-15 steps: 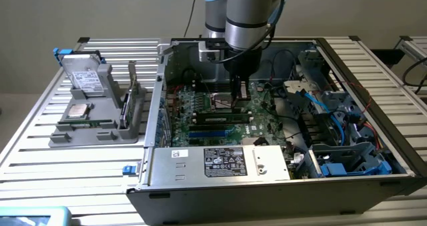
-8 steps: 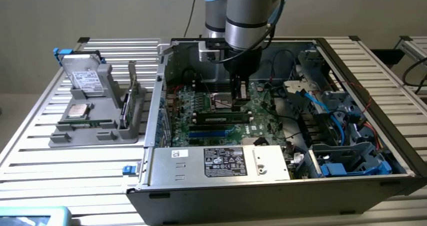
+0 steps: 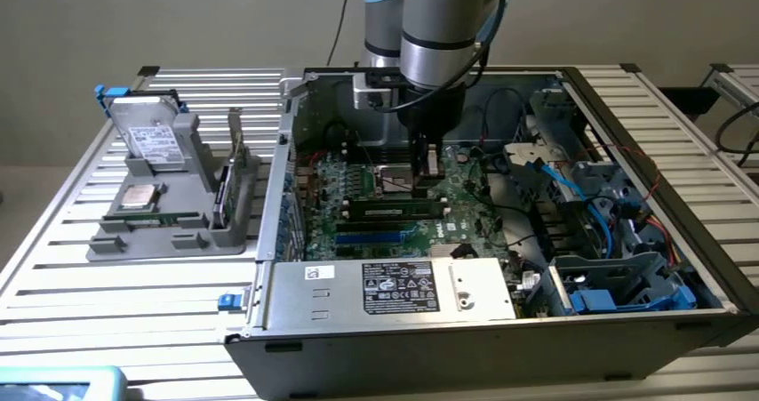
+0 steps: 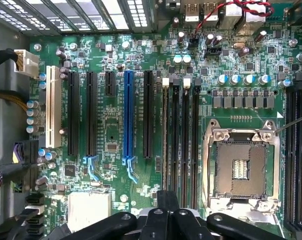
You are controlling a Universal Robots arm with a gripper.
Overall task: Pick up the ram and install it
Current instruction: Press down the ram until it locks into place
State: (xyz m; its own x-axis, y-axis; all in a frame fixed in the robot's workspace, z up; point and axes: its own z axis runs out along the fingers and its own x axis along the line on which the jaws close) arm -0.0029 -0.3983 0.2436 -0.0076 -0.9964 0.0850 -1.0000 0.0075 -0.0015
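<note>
A long, thin green ram point(image 3: 386, 211) with a small white label stands on edge in a motherboard slot inside the open computer case point(image 3: 664, 134). My gripper point(image 3: 429, 172) hangs just behind it in the exterior view, low over the board beside the CPU socket point(image 4: 241, 167). In the wrist view my dark fingertips point(image 4: 167, 202) are pressed together over the end of the black ram slots point(image 4: 177, 135). The gripper is shut, and I see nothing between the fingers.
A grey tray point(image 3: 107, 245) on the exterior view's left holds a silver hard drive point(image 3: 155, 139), a CPU chip point(image 3: 140, 196), a thin green stick point(image 3: 152, 216) and an upright expansion card point(image 3: 234, 174). Cables and a drive cage point(image 3: 617, 281) crowd the case's right side.
</note>
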